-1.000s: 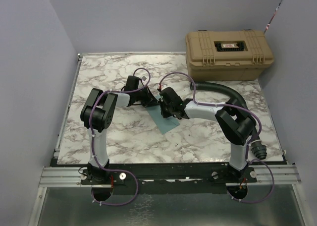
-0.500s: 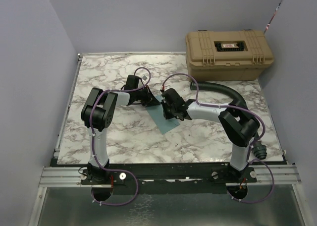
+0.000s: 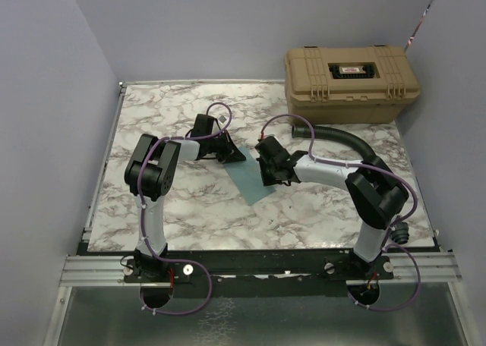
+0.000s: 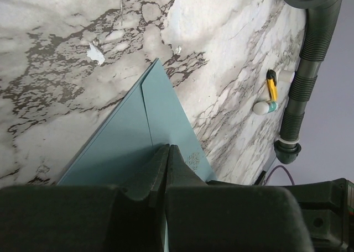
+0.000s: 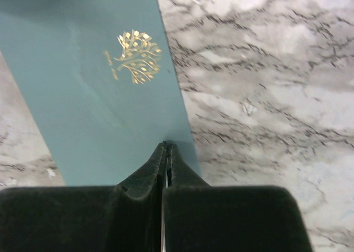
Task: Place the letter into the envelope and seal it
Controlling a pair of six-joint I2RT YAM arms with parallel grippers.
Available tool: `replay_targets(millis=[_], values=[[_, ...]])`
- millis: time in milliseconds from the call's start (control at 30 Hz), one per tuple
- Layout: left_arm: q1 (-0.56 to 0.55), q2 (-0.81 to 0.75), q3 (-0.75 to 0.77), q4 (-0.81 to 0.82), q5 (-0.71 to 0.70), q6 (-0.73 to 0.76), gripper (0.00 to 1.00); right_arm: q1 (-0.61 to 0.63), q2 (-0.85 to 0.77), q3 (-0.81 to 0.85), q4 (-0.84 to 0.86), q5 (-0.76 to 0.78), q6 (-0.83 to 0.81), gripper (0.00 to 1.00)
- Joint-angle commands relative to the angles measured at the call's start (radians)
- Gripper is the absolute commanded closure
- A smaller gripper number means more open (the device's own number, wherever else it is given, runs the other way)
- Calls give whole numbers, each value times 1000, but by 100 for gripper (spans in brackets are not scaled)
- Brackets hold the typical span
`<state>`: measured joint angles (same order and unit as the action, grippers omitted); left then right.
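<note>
The teal envelope [image 3: 250,185] lies flat on the marble table [image 3: 175,111] between the grippers. The left gripper [image 4: 167,150] and right gripper [image 5: 166,147] are both fully closed, with their tips at its opposite ends and nothing pinched.

In the top view, the envelope's [image 3: 252,184] left corner at the end nearest the bench's [image 3: 152,111] far edge was covered by the left hand [image 3: 232,155], and its right side by the right hand [image 3: 267,176]. From the left wrist, its near part was hidden behind the closed fingers [image 4: 146,172] and cut off at the bottom. From the right wrist, it was cut off at the top and left. The lettering beside the gold emblem [image 5: 135,56] could not be read. Whether the letter lay inside could not be told. A yellow-and-white object [image 4: 269,94] beside the hose [image 4: 310,53] was too small to be identified.
</note>
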<state>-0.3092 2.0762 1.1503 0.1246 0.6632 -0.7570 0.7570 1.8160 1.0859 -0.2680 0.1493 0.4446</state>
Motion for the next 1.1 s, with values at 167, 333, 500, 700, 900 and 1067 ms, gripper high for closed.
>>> replay_targets(millis=[167, 333, 500, 700, 900, 1067], values=[[2, 59, -12, -109, -114, 70, 100, -13, 48, 213, -179, -31, -96, 99], [2, 60, -17, -110, -111, 62, 100, -13, 180, 366, -158, -74, -81, 94], [2, 62, -18, -114, -108, 62, 100, -12, 257, 434, -165, -84, -80, 90], [2, 65, -18, -114, -106, 62, 100, -12, 306, 454, -160, -121, -95, 88], [1, 71, -19, -114, -108, 61, 100, -3, 327, 436, -178, -110, -106, 84], [1, 71, -15, -114, -117, 59, 100, 2, 309, 355, -209, -117, -147, 88]])
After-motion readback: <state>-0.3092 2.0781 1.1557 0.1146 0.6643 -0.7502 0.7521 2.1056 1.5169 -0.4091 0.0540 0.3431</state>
